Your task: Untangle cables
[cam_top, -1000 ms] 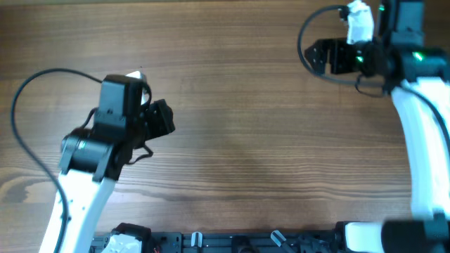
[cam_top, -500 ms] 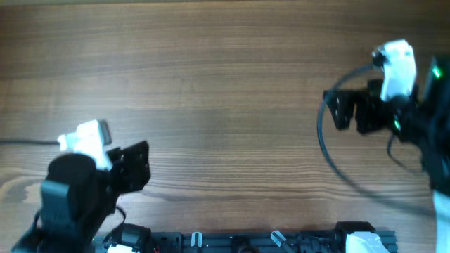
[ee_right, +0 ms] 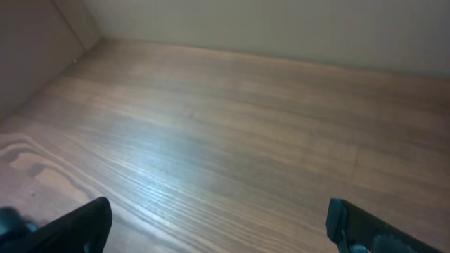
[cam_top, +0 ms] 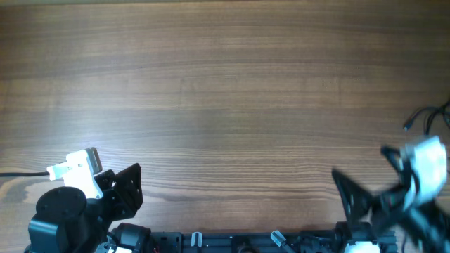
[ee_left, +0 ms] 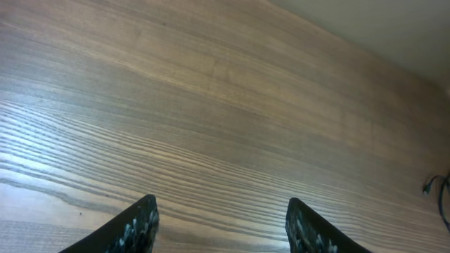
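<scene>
A thin black cable [cam_top: 425, 117] with a tiny plug end lies at the table's far right edge, mostly cut off by the frame. The left wrist view catches the cable [ee_left: 437, 191] at its right border. My left gripper [cam_top: 128, 191] is raised at the near left edge, open, with only bare wood between its fingers [ee_left: 143, 223]. The left gripper [ee_left: 221, 219] is far from the cable. My right gripper [cam_top: 351, 200] is at the near right edge, open wide and blurred. In its own view the right gripper [ee_right: 218, 221] faces bare tabletop.
The wooden table [cam_top: 232, 105] fills the overhead view. A black rail with clips [cam_top: 232, 242] runs along the near edge between the arm bases. A thicker black lead [cam_top: 14, 173] from the left arm trails off the left edge.
Both arms have drawn back from the far half of the table to its near edge. Both grippers stayed open and carried nothing.
</scene>
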{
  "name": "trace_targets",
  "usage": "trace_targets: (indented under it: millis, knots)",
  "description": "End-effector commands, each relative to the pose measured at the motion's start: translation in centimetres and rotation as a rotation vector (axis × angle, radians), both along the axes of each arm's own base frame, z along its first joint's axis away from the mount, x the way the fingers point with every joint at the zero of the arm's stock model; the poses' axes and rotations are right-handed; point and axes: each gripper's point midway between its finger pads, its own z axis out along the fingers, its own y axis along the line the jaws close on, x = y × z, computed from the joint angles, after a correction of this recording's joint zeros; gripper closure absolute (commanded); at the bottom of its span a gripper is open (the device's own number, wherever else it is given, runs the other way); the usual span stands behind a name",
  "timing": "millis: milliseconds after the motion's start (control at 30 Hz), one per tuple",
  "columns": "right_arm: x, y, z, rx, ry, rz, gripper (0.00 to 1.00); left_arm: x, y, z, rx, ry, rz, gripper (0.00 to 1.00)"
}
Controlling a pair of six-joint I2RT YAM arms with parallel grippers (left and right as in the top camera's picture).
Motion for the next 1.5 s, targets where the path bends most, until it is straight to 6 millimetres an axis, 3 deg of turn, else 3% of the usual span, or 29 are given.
trace_targets:
  millis: [0,167,267,433,633,900,1100,1333,1467]
  knots:
    - [-4.7,0.0,-0.3,0.021,-0.077,-0.013,0.0,-0.1,0.4,0.4,0.0,-0.016,0.02,0.4]
    - [-9.4,-0.6,-1.5,0.036,-0.159,-0.061,0.0,-0.1,0.4,0.4,0.0,-0.017,0.02,0.38]
    - [-11.3,-0.4,-3.4,0.052,-0.117,-0.056,0.0,-0.1,0.4,0.4,0.0,-0.016,0.02,0.37]
    - [-12.7,1.9,-3.4,0.197,-0.075,0.042,0.0,-0.1,0.3,0.4,-0.002,-0.016,0.017,0.36]
    - [-14.2,2.4,-3.5,-0.017,-0.261,0.135,0.0,-0.2,0.3,0.2,0.0,-0.009,0.017,0.37]
    - [-17.3,3.1,-3.9,-0.09,-0.477,0.0,0.0,-0.2,0.3,0.3,0.002,-0.012,0.014,0.36]
    - [-16.6,3.5,-2.5,-0.107,-0.538,-0.035,0.0,-0.2,0.3,0.3,0.003,-0.01,0.014,0.36]
    - [-12.2,-2.2,4.2,-0.199,-0.782,-0.344,0.0,-0.2,0.3,0.3,0.002,-0.012,0.014,0.36]
    - [-7.9,-2.8,5.5,-0.197,-0.863,-0.322,0.0,-0.2,0.3,0.3,0.001,-0.013,0.014,0.37]
